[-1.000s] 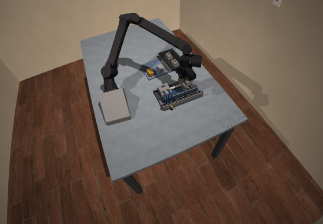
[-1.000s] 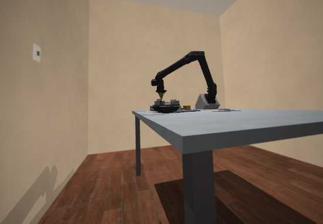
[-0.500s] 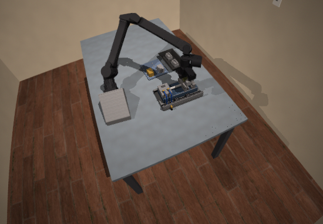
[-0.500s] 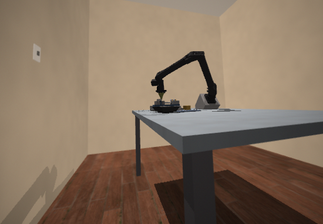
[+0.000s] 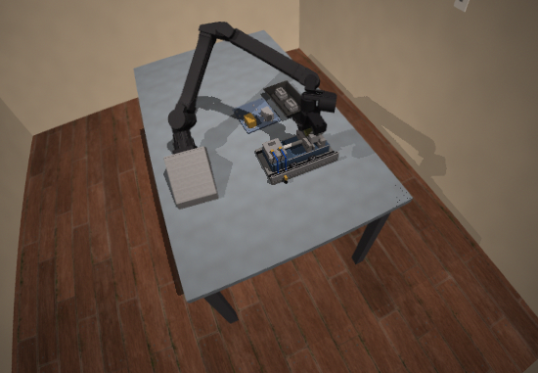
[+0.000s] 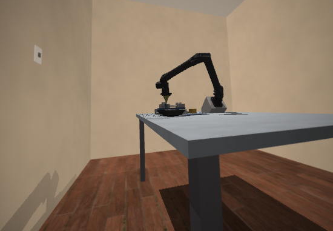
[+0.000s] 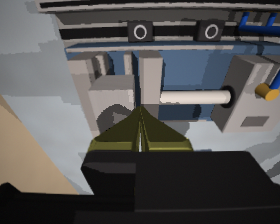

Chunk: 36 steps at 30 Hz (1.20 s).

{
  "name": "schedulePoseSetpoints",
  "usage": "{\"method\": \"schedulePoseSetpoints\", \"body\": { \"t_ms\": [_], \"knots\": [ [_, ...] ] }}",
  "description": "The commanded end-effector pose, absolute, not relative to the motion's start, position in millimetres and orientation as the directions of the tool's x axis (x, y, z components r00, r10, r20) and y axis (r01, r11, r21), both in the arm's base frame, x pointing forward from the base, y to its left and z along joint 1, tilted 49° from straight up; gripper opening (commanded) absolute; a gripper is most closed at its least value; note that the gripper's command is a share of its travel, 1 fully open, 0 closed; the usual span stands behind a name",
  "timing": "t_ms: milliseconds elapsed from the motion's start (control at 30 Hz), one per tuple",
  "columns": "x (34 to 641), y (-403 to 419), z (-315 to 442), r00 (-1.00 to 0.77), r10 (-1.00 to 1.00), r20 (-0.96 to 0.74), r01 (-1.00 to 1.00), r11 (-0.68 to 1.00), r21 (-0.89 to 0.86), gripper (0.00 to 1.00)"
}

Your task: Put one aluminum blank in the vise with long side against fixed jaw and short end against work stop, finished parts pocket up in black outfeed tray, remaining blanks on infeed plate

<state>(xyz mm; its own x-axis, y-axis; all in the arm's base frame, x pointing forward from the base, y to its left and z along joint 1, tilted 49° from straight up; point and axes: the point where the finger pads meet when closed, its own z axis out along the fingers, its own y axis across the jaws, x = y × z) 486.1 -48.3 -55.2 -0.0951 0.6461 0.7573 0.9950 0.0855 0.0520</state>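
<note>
Have a gray blank in the open vise, near the fixed jaw; cannot tell whether fully seated. Holding nothing with the gripper: closed to a narrow point, probably for nudging the blank home. Reaching high over the table with the arm, wrist pitched down. Farther out, see finished parts in the outfeed tray, brass and gray blanks on the infeed plate, ready for feeding.

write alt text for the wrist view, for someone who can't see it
Closed gripper over a vise, fingertips near a plain gray block between its jaws. A pale rod runs to the right-hand end block, with blue hoses beyond.
</note>
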Motion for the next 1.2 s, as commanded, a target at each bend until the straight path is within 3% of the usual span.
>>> {"method": "schedulePoseSetpoints", "body": {
  "t_ms": [0,1167],
  "knots": [
    [514.4,-39.2,-54.7,-0.14,0.65,0.747,0.99,0.109,0.091,0.0],
    [521.4,-38.7,-54.7,-0.143,0.652,0.745,0.99,0.108,0.095,0.0]
  ]
}}
